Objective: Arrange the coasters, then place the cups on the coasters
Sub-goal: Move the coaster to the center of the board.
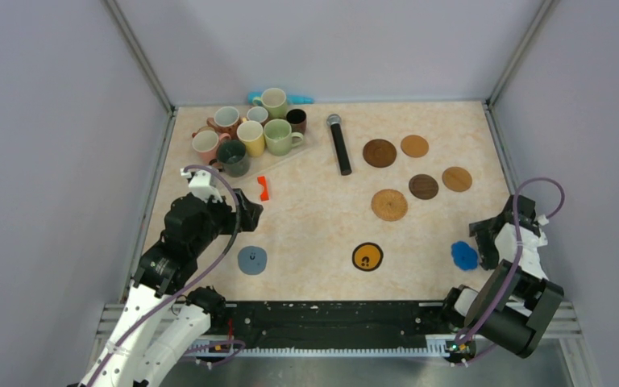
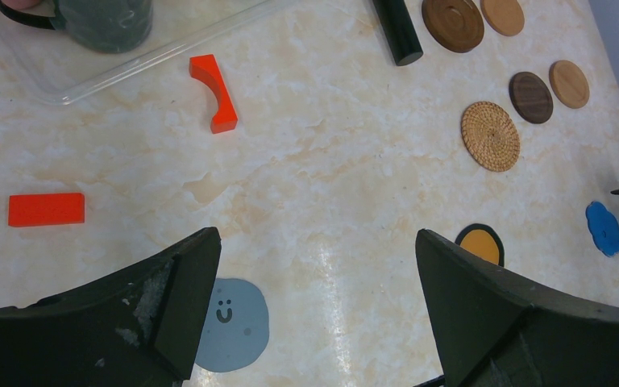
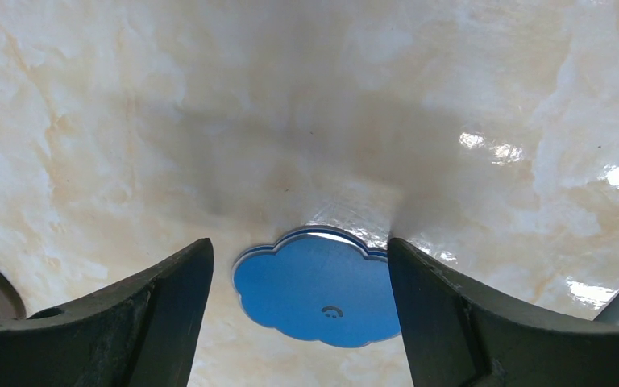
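Several cups (image 1: 250, 131) stand clustered at the back left; the dark green cup (image 2: 109, 20) shows in the left wrist view. Brown and tan coasters (image 1: 389, 205) lie loosely spread at the right, with a black-and-yellow coaster (image 1: 367, 256) and a grey-blue coaster (image 1: 251, 260) nearer the front. My left gripper (image 2: 316, 234) hovers open and empty above the table, the grey-blue coaster (image 2: 234, 322) beside its left finger. My right gripper (image 3: 298, 242) is open and low, its fingers on either side of the flat blue scalloped coaster (image 3: 314, 294), also seen from above (image 1: 464, 255).
A black microphone (image 1: 339, 143) lies between the cups and the coasters. The cups sit on a clear tray (image 2: 129, 64). Two red-orange pieces (image 2: 222, 93) (image 2: 47, 209) lie near it. Grey walls enclose the table on three sides.
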Motion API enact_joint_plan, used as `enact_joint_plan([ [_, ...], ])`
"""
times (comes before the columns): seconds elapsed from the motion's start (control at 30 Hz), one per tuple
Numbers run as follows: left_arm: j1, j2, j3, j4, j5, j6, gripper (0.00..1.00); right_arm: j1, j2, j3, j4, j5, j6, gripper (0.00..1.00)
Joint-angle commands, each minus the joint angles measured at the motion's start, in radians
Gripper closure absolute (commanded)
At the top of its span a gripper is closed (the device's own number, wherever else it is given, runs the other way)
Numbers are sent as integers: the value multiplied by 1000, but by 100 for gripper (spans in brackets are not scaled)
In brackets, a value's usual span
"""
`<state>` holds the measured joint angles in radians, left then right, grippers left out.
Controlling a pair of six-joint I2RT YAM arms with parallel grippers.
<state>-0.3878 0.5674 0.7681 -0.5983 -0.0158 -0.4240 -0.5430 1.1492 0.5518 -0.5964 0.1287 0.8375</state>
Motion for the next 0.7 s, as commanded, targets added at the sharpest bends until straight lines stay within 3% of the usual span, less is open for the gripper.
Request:
enact_joint_plan([
  [0.0, -3, -6, -7, 44, 6, 2, 4, 9, 20, -1, -48, -25, -53, 22],
  [0.13, -3, -6, -6, 46, 9, 2, 4, 30, 48, -11, -18, -92, -98, 24],
  [0.3, -2, -6, -7, 46, 11, 2, 4, 140, 104, -13, 5, -113, -86, 25],
  [0.67, -3, -8, -7, 46, 8, 1, 4, 431, 94, -55, 9, -94, 92, 28],
])
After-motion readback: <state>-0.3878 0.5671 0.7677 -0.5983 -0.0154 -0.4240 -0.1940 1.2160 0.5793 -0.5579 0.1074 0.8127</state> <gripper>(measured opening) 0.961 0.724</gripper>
